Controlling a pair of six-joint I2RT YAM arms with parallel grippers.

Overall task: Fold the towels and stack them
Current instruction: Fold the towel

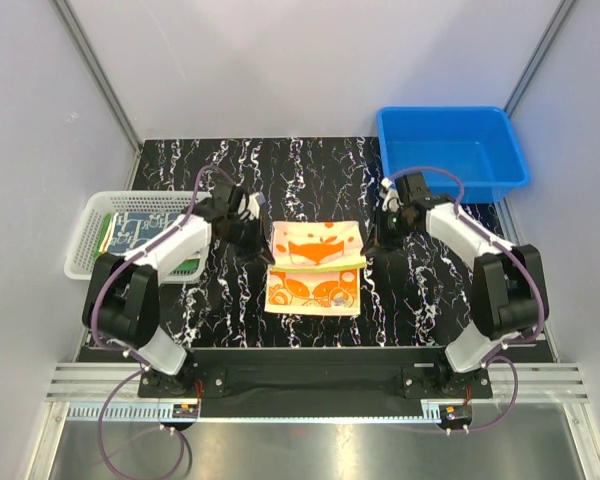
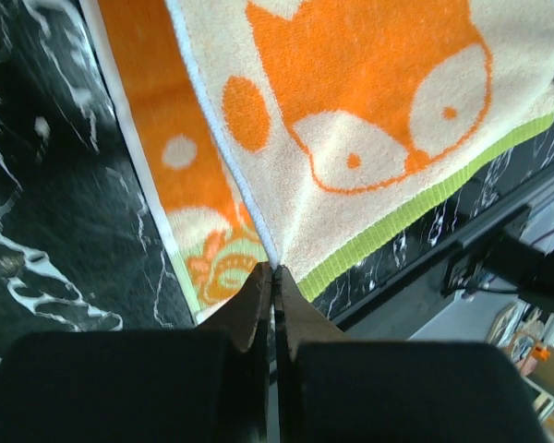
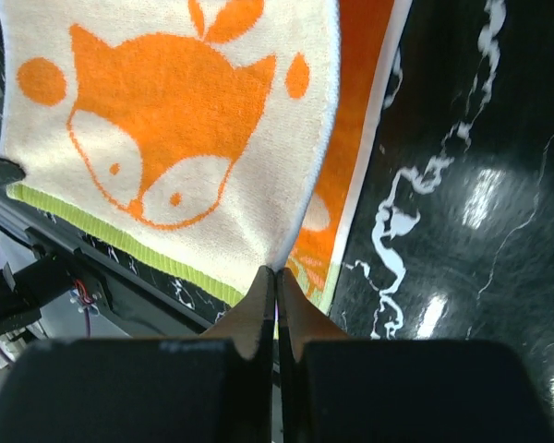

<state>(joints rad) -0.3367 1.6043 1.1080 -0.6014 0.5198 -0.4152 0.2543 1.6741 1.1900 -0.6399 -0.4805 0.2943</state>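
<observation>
Table [image 1: 230,300]: black, white-veined, carries everything. Blue bin [image 1: 450,150] sits at the far right corner and shows nothing inside. White basket [image 1: 80,250] stands at the left edge holding a navy-and-white towel [image 1: 135,232] with a green towel [image 1: 186,266] just beside it at the near side; judged to be the stack of finished pieces, kept out of the folding area. Fox towel [image 1: 315,265] lies at table centre between the arms, part-way through a fold. One half rests flat, orange side up. The other half, cream with an orange fox face and a lime-green hem, is lifted and doubled over it, with the hem running across the middle. Left gripper [image 2: 275,272] has its fingers pressed together on the left corner of the lifted half; right gripper [image 3: 277,274] is clamped the same way on the right corner. Holding both corners at matching height likely keeps the hem straight and taut, so the flap lands square on the lower layer. Judged step: first fold under way, hem not yet at the near edge. Writing: none readable on towel, bin, basket or fingers; the only markings are the woven fox pattern.
</observation>
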